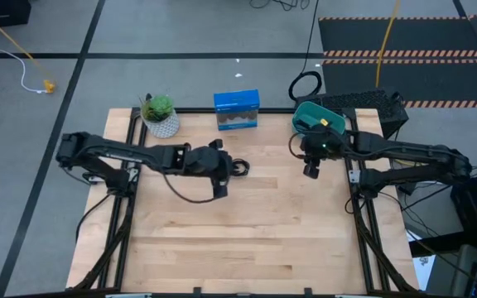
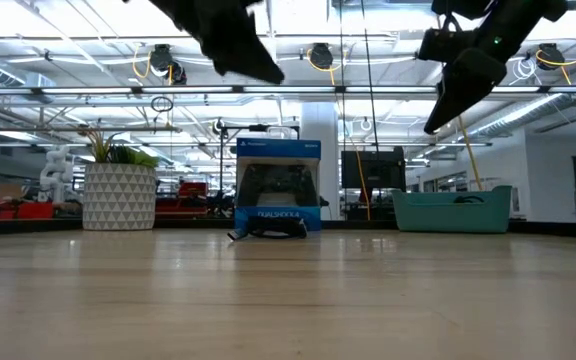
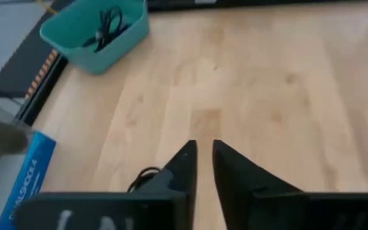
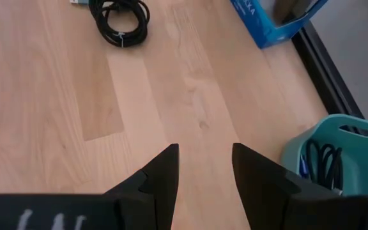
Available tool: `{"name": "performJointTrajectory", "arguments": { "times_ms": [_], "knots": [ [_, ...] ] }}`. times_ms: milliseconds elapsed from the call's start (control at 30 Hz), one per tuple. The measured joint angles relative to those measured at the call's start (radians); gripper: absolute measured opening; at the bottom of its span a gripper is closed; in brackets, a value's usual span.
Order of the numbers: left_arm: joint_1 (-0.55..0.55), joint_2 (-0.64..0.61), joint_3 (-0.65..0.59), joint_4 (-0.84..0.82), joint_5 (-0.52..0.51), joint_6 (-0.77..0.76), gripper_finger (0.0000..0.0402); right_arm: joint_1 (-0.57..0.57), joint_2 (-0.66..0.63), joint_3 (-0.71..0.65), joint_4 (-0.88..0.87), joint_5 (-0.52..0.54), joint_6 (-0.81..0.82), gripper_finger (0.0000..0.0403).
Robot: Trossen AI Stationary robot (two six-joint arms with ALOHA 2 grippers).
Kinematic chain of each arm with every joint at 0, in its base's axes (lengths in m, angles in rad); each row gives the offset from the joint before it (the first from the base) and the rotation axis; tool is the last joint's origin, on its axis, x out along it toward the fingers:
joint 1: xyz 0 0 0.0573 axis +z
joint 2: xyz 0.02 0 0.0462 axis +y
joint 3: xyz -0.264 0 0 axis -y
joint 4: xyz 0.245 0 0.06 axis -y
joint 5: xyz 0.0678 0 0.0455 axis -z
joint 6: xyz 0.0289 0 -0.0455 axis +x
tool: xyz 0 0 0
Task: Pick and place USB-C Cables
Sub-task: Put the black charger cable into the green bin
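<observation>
A black coiled USB-C cable lies on the worktop toward the far edge, just in front of the blue box and beside the left gripper. In the left wrist view a sliver of it shows right next to that gripper's fingers, which stand only slightly parted with nothing between them. At least one more black cable already lies in the teal bin at the far right corner.

The right gripper hovers near the bin, jaws apart and empty.

By my judgement the step in hand is the pick of the last cable on the worktop: the left gripper must widen, centre over the coil and descend before closing.

The blue-purple cable is probably the bit of blue beside the black cable in the bin, seen in the right wrist view. A potted plant stands at the far left corner.
</observation>
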Motion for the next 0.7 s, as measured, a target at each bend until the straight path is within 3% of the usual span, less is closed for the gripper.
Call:
{"name": "performJointTrajectory", "arguments": {
  "times_ms": [367, 700],
  "knots": [
    [0.068, 0.17, 0.0, 0.005, 0.006, 0.074, 0.018, 0.0, -0.006, 0.0, 0.006, 0.001, -0.007, 0.0139],
    [0.148, 0.285, 0.001, -0.003, 0.051, 0.091, 0.0171, 0.0, -0.006, 0.0, 0.022, 0.001, -0.007, 0.0139]
  ]
}}
